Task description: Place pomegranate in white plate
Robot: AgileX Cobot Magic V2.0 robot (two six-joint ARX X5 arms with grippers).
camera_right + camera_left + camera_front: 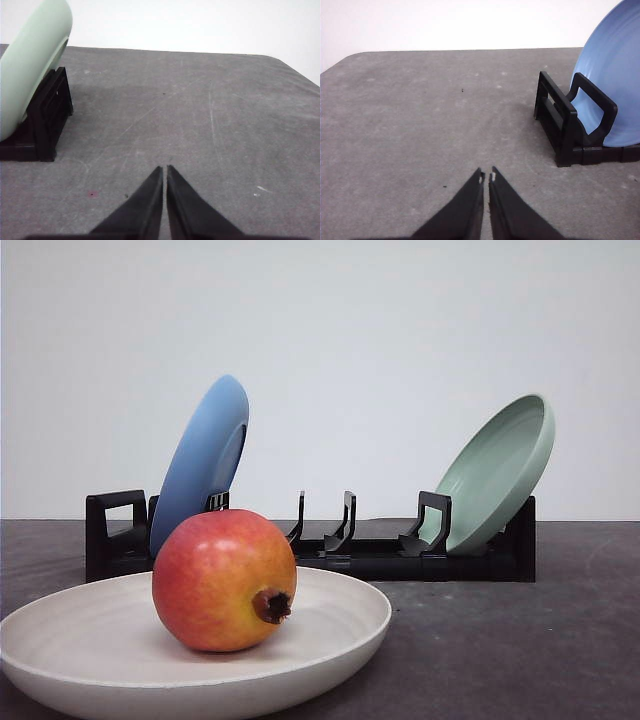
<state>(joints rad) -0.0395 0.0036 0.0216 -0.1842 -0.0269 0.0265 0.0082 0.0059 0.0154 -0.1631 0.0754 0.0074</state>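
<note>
Already the pomegranate (224, 580) sits inside the white plate (70, 640) at front left, crown nub facing front-right. Behind, a black rack (380, 558) holds a blue plate (200, 462) leftward and a pale green plate (497, 472) rightward. Left gripper (486, 177) and right gripper (165, 170) hover over bare grey table (200, 125), fingertips pressed together, holding nothing.

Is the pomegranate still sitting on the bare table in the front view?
No, the pomegranate rests inside the white plate, its dark crown nub pointing toward the camera.
</note>
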